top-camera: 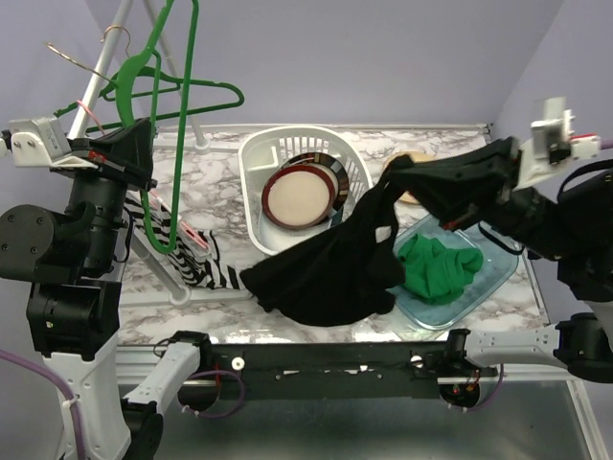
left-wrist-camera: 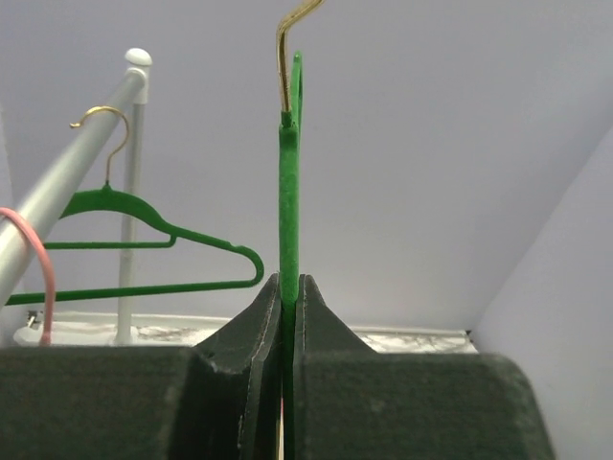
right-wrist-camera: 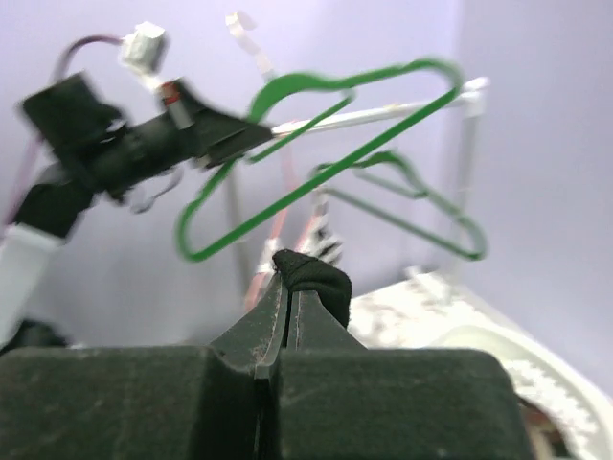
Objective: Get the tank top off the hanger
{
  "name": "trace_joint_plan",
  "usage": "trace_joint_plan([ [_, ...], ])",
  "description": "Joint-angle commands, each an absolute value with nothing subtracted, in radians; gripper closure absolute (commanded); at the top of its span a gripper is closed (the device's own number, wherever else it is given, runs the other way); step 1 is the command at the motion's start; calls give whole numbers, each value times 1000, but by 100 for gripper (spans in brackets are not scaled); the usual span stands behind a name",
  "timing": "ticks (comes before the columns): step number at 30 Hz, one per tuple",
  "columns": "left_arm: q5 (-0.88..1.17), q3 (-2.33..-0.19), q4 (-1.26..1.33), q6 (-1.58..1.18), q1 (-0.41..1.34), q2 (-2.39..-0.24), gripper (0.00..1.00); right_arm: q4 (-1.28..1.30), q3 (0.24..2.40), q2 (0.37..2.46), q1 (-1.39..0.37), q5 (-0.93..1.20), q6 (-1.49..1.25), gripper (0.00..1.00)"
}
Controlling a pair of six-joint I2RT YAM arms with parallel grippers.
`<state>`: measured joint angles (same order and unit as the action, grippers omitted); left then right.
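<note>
From where I stand, the left gripper [left-wrist-camera: 289,286], up at 9 o'clock, is clamped on the green hanger [left-wrist-camera: 289,192]. The right gripper [right-wrist-camera: 292,273] pinches a strap of the black tank top [top-camera: 326,278]. The top hangs clear of the hanger, held up in the air above the rim of the laundry basket [top-camera: 251,163] and the marble table [top-camera: 215,309].

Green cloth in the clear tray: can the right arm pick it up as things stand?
Probably not yet: the right gripper is shut on the black tank top, which hangs over the tray's edge. The green cloth itself lies uncovered.
</note>
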<state>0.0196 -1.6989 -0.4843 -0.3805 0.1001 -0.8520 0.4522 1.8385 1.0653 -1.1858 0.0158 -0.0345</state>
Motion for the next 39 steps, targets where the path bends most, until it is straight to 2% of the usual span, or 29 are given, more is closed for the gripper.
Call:
trace_joint_plan([
  [1, 138, -1730, -554, -390, 98, -853, 100, 442, 2002, 1127, -1192, -297, 190, 99],
  [4, 149, -1732, -554, -394, 98, -845, 100, 378, 2071, 1155, -1192, -394, 348, 99],
  [9, 175, -1715, -535, -420, 98, -831, 100, 54, 2016, 1176, -1192, -622, 735, 99],
  [16, 170, -1707, -528, -426, 98, -821, 100, -214, 2013, 1223, -1151, -663, 1095, 99],
  [32, 137, -1735, -532, -405, 100, -802, 100, -297, 1822, 1112, -769, -493, 1216, 99],
  [39, 129, -1741, -538, -402, 98, -808, 100, -282, 1891, 1163, -632, -402, 1190, 99],
])
